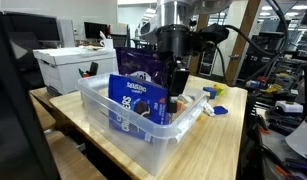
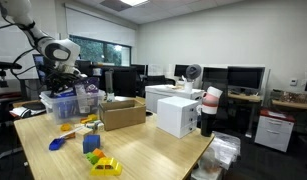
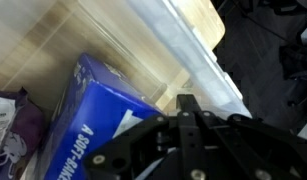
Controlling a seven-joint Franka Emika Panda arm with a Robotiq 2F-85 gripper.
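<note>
A clear plastic bin [image 1: 143, 128] stands on the wooden table and also shows in an exterior view [image 2: 59, 106]. Inside it a blue cookie package [image 1: 133, 100] leans upright, with a purple bag [image 1: 143, 62] behind it. My gripper [image 1: 178, 80] reaches down into the bin at its right side, beside the blue package; it also shows in an exterior view [image 2: 61, 76]. In the wrist view the blue package [image 3: 93, 110] lies just left of my fingers [image 3: 188, 103], which look closed together with nothing seen between them. The bin's clear wall [image 3: 198, 45] runs past on the right.
A white box [image 1: 68, 65] sits behind the bin. Small blue and yellow toys [image 1: 215, 108] lie beside it. In an exterior view a cardboard box [image 2: 123, 115], a white box [image 2: 178, 115] and coloured blocks [image 2: 93, 150] share the table. Desks and monitors surround the table.
</note>
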